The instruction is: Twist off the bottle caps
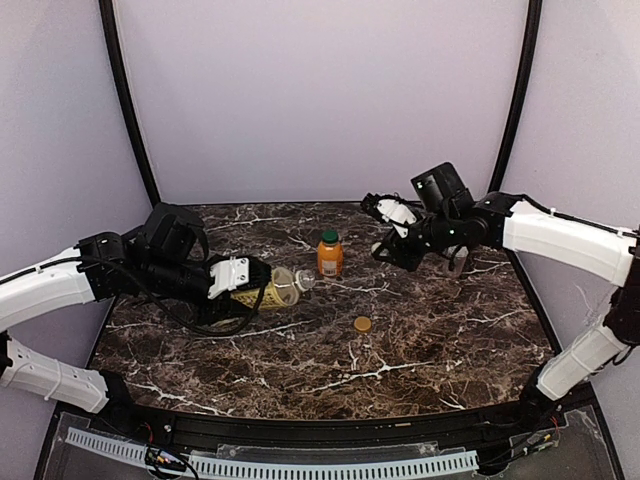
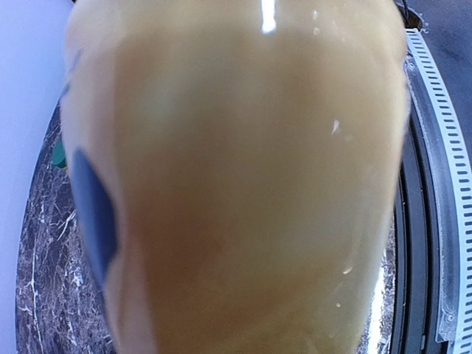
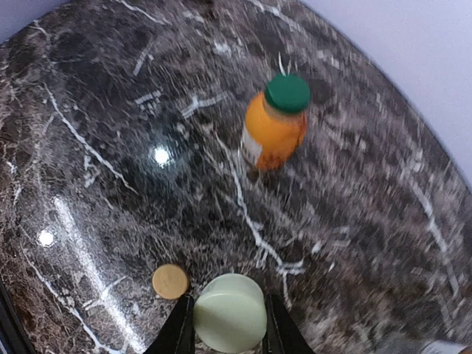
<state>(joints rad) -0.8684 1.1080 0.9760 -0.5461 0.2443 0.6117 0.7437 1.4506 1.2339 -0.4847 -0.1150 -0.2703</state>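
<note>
Dark marble tabletop (image 1: 420, 340), lavender walls (image 1: 320, 90), black corner poles (image 1: 127, 90)

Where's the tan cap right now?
Top view: the tan cap lies flat on the table, nearer the arms than the orange bottle and slightly right of it. Right wrist view: just left of the cream cap held by the right gripper.

I see table top (image 3: 110, 110): dark marble look, polished, glossy, glare spots. Yellowish bottle (image 2: 236, 184): smooth glossy plastic, looks translucent to me. Orange bottle (image 3: 274, 136): smooth plastic. Green cap (image 3: 287, 93), cream cap (image 3: 230, 313): matt plastic. Tan cap (image 3: 169, 281): matt, material unclear.
</note>
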